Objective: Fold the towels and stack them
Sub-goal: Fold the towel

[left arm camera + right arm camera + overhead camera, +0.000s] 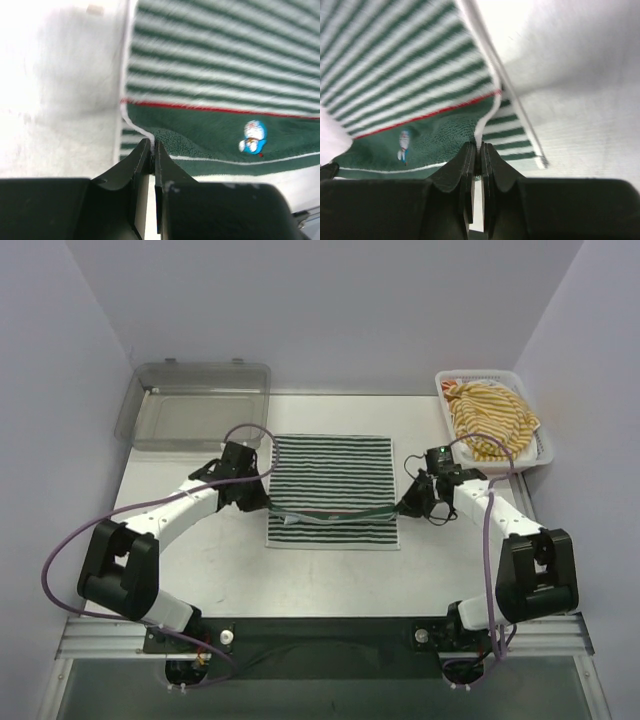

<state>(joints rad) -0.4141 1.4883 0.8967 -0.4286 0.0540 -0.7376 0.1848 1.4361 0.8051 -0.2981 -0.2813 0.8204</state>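
Firmly, left pincer point(152, 146) and right pincer point(479, 149) each pinch the green striped towel point(333, 465).

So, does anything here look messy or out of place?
Only the yellow striped towel, lying crumpled in the white basket. The green striped towel sits square, its near corners pinched by the left gripper and right gripper.

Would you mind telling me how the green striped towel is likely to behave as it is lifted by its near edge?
Probably floppy: the green striped towel sags between the left end effector and right end effector pinching its corners. Its terry pile looks grippy, so slipping seems unlikely.
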